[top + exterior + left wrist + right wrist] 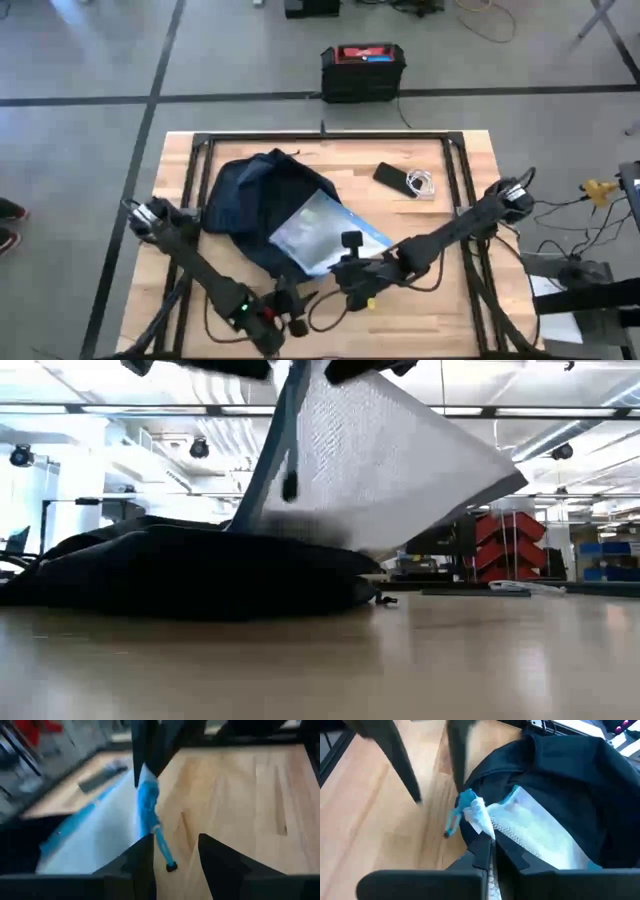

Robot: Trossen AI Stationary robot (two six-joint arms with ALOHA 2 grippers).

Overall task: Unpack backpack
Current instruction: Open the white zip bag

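The left gripper sits at the table's near edge, just in front of the backpack; its jaws stand apart in its wrist view, gripping nothing, with the pouch's blue zipper pull hanging between and beyond them. The backpack lies left of centre, mouth toward the near side. A white mesh pouch with blue trim slants out of it, its long axis running from the bag toward the right. The right gripper is clamped on the pouch's corner and is the arm that is carrying it. Farther right lie a phone and a coiled cable. No legible writing shows.
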